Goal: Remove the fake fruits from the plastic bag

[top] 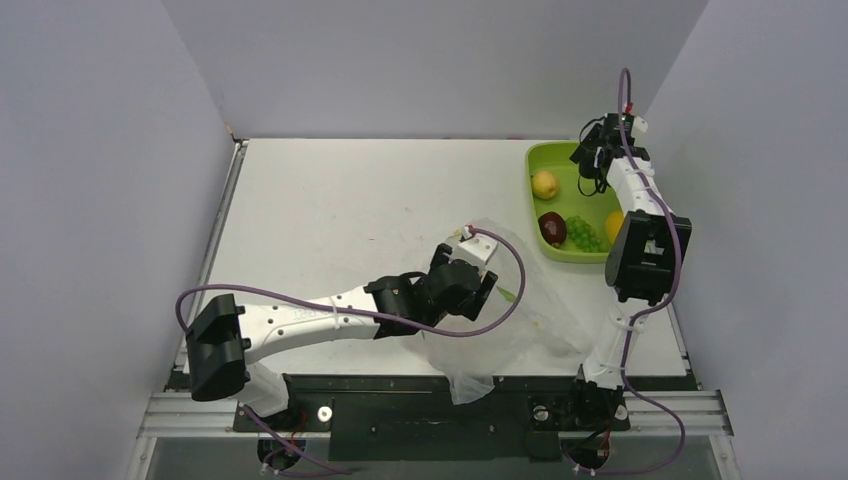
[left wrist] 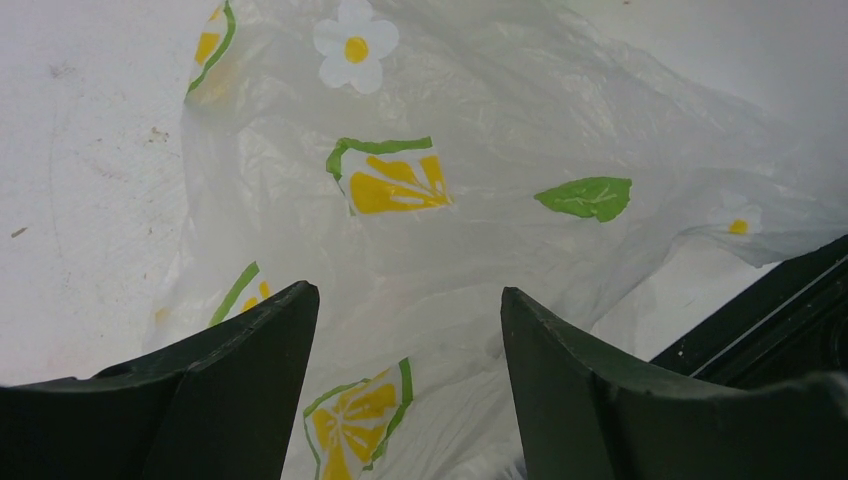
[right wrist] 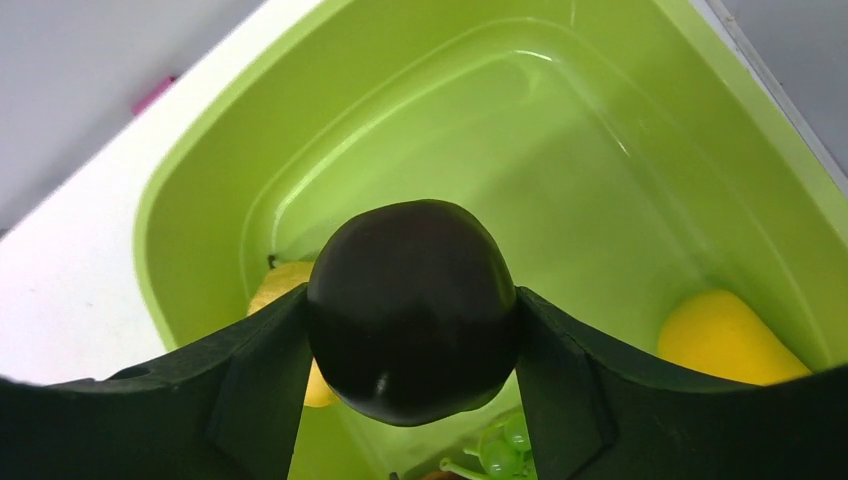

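The plastic bag (top: 520, 320) lies crumpled at the table's near edge, clear film with yellow and green prints (left wrist: 480, 120). My left gripper (top: 490, 290) hovers over it, open (left wrist: 410, 290), with only film showing between its dark fingers (left wrist: 250, 380). My right gripper (top: 592, 150) is above the far end of the lime-green tray (top: 535, 160), open around a dark, glossy round fruit (right wrist: 412, 310). In the tray lie a yellow fruit (top: 545, 184), a dark red one (top: 551, 228), green grapes (top: 583, 233) and another yellow one (right wrist: 725, 335).
The tray sits at the back right next to the right wall (top: 760, 200). The right arm's forearm (top: 645, 250) crosses above the tray's near right corner. A black rail (top: 430, 400) runs along the near edge under the bag.
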### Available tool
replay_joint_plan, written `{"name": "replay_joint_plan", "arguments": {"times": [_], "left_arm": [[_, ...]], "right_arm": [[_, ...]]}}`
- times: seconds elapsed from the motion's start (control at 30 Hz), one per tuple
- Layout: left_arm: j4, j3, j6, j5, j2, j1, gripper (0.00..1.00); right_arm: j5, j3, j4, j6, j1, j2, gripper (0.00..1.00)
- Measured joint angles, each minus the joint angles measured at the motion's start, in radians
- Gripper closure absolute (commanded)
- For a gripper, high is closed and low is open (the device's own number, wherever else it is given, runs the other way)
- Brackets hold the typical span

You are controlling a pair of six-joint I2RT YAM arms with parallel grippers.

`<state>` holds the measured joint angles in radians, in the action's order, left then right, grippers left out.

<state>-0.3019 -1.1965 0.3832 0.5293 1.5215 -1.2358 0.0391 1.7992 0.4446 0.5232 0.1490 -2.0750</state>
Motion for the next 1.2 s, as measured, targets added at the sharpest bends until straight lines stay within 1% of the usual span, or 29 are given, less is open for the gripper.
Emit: {"name": "replay_joint_plan", "arguments": {"times": [0.13,0.17,0.23,0.43,0.57,0.8,0.93,1.03,1.2], "left_arm": [[-0.022,-0.002,-0.034,-0.037,0.000,-0.007,0.34],[-0.032,-0.005,-0.043,-0.046,0.000,-0.008,0.34],[-0.050,-0.011,-0.055,-0.058,0.000,-0.009,0.33],[-0.085,-0.016,-0.053,-0.062,-0.017,-0.009,0.33],[-0.098,-0.016,-0.045,-0.061,-0.067,-0.009,0.33],[-0.106,-0.015,-0.018,-0.043,-0.198,-0.009,0.33],[-0.108,0.000,0.012,0.011,-0.270,-0.009,0.33],[-0.118,0.039,0.043,0.077,-0.349,-0.006,0.33],[-0.142,0.101,0.079,0.182,-0.560,0.011,0.33]], "right_arm": [[0.008,0.006,0.025,-0.019,-0.001,-0.026,0.27],[0.013,0.006,0.030,-0.022,-0.001,-0.029,0.20],[0.024,0.006,0.037,-0.032,-0.002,-0.030,0.16],[0.070,-0.003,0.053,-0.045,-0.013,-0.024,0.15],[0.104,-0.080,0.059,-0.043,-0.038,0.046,0.15],[0.154,-0.366,0.048,-0.022,-0.150,0.360,0.15],[0.198,-0.504,0.032,-0.021,-0.281,0.536,0.14],[0.236,-0.599,0.040,-0.023,-0.386,0.659,0.14],[0.312,-0.719,0.097,-0.025,-0.572,0.895,0.13]]}}
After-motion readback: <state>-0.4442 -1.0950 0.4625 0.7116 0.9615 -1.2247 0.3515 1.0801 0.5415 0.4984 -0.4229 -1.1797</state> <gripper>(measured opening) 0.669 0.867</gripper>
